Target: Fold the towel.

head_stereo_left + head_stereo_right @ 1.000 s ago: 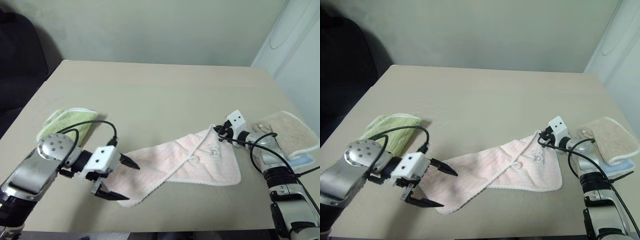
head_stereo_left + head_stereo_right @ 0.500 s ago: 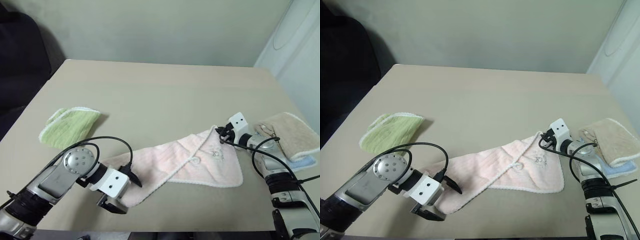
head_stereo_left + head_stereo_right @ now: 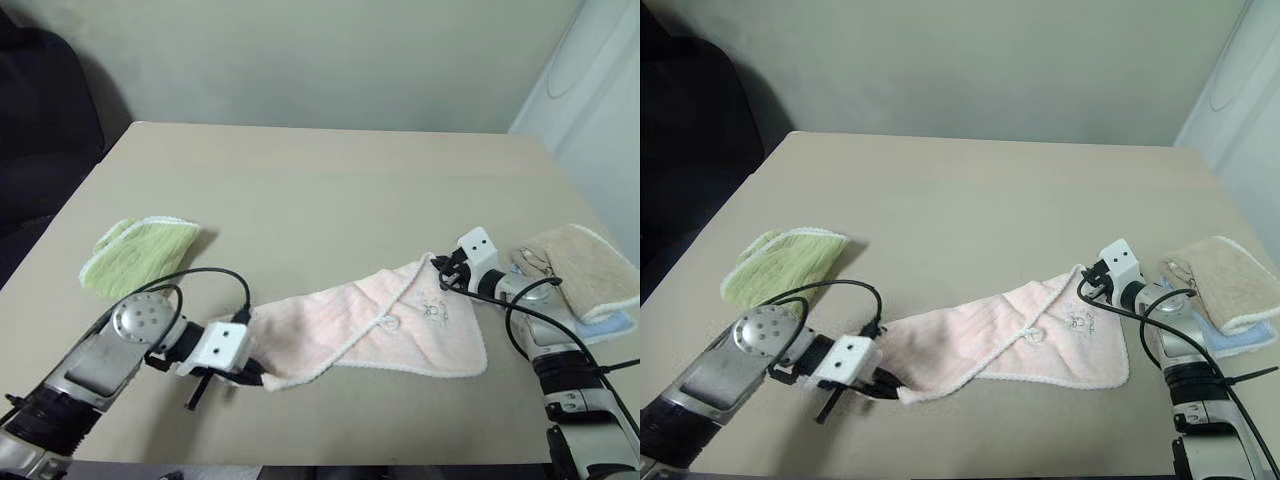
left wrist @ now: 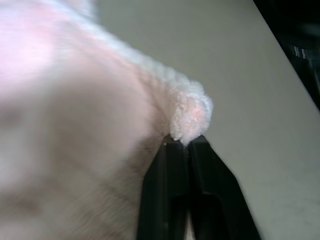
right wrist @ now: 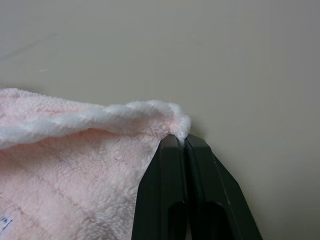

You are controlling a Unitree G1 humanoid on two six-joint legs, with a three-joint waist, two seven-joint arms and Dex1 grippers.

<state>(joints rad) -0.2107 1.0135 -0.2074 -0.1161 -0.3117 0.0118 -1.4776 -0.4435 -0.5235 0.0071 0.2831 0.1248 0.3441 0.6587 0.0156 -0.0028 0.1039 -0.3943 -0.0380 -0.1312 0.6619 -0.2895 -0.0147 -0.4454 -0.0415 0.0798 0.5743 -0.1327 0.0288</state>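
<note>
Towel [image 3: 370, 325] between two other towels

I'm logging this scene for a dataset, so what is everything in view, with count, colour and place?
towel: one, pale pink with white edging, stretched across the near middle of the table, a corner in each gripper
green towel: one, light green, folded, on the table's left side
beige towel: one, beige, at the table's right edge, lying on a light blue cloth
table: one, tan
left gripper: one, black fingers, shut on the towel's left corner
right gripper: one, black fingers, shut on the towel's right corner
</note>
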